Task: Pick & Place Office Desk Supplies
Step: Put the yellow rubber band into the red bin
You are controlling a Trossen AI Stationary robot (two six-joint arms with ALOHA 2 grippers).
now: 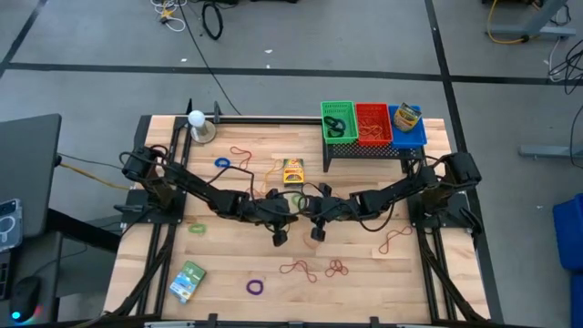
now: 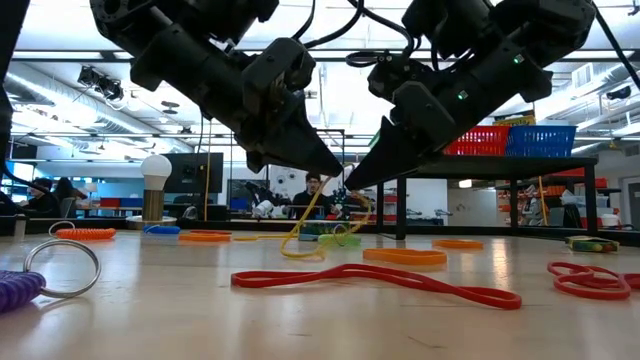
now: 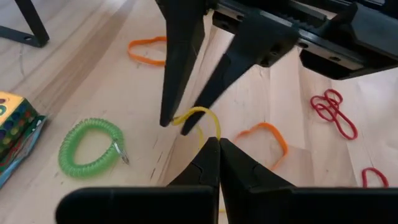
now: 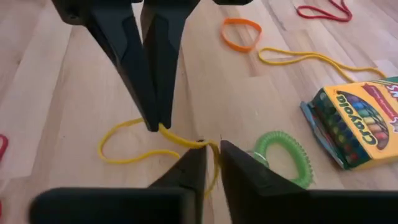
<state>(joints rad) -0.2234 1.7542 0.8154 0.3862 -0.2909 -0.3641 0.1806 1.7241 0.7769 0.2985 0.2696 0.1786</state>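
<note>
Clearly both arms meet at mid-table over one yellow band (image 4: 134,144). The left gripper (image 4: 157,124) is closed on it, pinching one strand at the very tips, with part of the loop lifted and the rest trailing on the wood. The right gripper (image 4: 210,152) has the raised strand between its fingers, which stand slightly apart; from these views I cannot tell whether they have clamped it yet.

Risks from here, as I judge them:
- Handover slip. The pinch is at the fingertips only, so if the left lets go before the right has a firm hold, the band drops back.
- Stretch and snap. If both hold and pull apart, the band could spring free and fly off.
- Tip collision. The two sets of fingers sit almost touching, so a small misaimed move could knock them together.
- Snagging. A green coil (image 4: 281,155) lies just beside the band and the crayon box (image 4: 356,124) is near; a dragged loop could catch the coil.

Green (image 1: 338,122), red (image 1: 372,122) and blue (image 1: 407,124) baskets wait on a stand at the far right.
</note>
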